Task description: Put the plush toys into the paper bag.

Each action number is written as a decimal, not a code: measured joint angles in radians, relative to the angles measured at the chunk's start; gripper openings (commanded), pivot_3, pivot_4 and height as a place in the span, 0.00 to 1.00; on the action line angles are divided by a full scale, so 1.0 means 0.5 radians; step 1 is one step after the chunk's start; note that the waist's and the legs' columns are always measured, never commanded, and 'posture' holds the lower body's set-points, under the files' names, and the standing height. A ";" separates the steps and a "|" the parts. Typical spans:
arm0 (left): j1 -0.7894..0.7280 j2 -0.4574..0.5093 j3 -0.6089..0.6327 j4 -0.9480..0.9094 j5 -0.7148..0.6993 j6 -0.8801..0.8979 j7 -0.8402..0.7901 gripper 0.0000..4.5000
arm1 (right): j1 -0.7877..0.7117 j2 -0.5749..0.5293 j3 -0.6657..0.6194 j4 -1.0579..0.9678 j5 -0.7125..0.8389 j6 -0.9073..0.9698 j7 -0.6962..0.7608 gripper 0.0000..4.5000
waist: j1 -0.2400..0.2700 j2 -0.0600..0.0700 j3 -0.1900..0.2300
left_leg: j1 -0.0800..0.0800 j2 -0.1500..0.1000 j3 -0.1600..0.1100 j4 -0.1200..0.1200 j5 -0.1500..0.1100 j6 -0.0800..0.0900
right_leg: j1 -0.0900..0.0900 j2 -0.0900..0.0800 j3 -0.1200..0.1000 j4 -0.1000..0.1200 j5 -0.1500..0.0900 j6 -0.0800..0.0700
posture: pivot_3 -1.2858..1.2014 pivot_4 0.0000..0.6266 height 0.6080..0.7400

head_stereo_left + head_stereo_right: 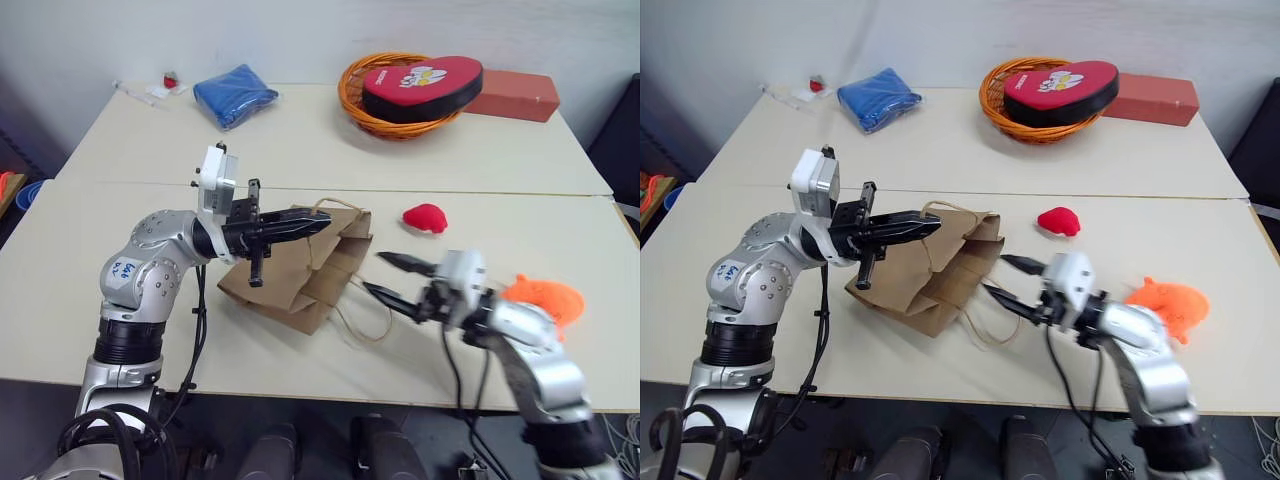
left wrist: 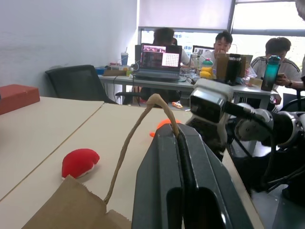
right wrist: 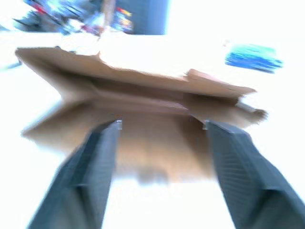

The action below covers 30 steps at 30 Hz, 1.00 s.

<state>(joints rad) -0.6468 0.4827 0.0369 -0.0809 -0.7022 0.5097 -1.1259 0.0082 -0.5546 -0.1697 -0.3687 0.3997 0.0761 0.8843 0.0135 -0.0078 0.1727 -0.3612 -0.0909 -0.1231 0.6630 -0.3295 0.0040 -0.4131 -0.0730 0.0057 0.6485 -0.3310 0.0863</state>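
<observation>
You have a pale table [image 1: 300, 150] made of two tops butted together, the seam running across just behind the paper bag [image 1: 300, 275]. Take the bag as your landmark: it lies crumpled on the near top, its far upper edge raised, one cord handle trailing on the surface toward the near edge. To its right, a little farther back, sits the small red plush [image 1: 425, 218]; farther right, near the edge, the orange plush [image 1: 545, 298]. Well behind the bag on the far top rest a folded blue cloth [image 1: 235, 95] to the left and an orange wicker basket [image 1: 352, 88] to the right, with a red box [image 1: 515, 95] beside the basket.
</observation>
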 measured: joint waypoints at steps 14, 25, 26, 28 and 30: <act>-0.023 -0.041 -0.089 0.123 0.063 -0.099 -0.149 0.00 | 1.455 0.377 -1.027 -0.052 -0.185 -0.887 -0.164 0.99 | 0.007 0.001 0.000 | 0.014 0.001 0.010 -0.005 -0.001 0.001 | 0.007 0.003 0.010 0.006 0.000 0.000 | 0.52 0.24 1.00; -0.047 -0.025 -0.104 0.186 0.088 -0.129 -0.212 0.00 | 1.185 -0.163 -1.109 0.476 -0.648 -1.147 -0.295 0.99 | 0.004 0.000 0.000 | 0.017 0.002 0.016 -0.006 -0.001 0.001 | 0.006 0.006 0.016 0.006 0.000 0.000 | 0.52 0.24 1.00; -0.051 -0.030 -0.108 0.185 0.088 -0.128 -0.211 0.00 | 1.154 -0.238 -1.109 0.536 -0.695 -1.152 -0.307 0.99 | 0.009 0.001 0.000 | 0.016 0.002 0.017 -0.008 -0.001 0.001 | 0.005 0.006 0.017 0.006 0.000 0.000 | 0.52 0.24 1.00; -0.052 -0.025 -0.105 0.182 0.088 -0.128 -0.208 0.00 | 1.084 -0.343 -1.080 0.641 -0.785 -1.168 -0.316 0.99 | 0.019 0.001 0.001 | 0.016 0.004 0.016 -0.008 -0.001 0.001 | 0.006 0.008 0.016 0.005 0.000 0.000 | 0.52 0.24 1.00; -0.050 -0.022 -0.104 0.175 0.088 -0.126 -0.194 0.00 | 0.927 -0.590 -0.951 0.879 -0.931 -1.222 -0.305 0.99 | 0.017 0.000 0.001 | 0.016 0.001 0.021 -0.005 -0.001 0.002 | 0.005 0.006 0.020 0.006 0.000 0.001 | 0.52 0.24 1.00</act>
<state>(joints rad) -0.6717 0.4716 -0.0150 0.0068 -0.6582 0.4468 -1.2228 0.4716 -0.8494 -0.6453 0.0708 -0.0657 -0.5351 0.7319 0.0220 -0.0076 0.1731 -0.3533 -0.0902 -0.1125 0.6604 -0.3299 0.0050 -0.4104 -0.0698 0.0159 0.6515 -0.3310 0.0866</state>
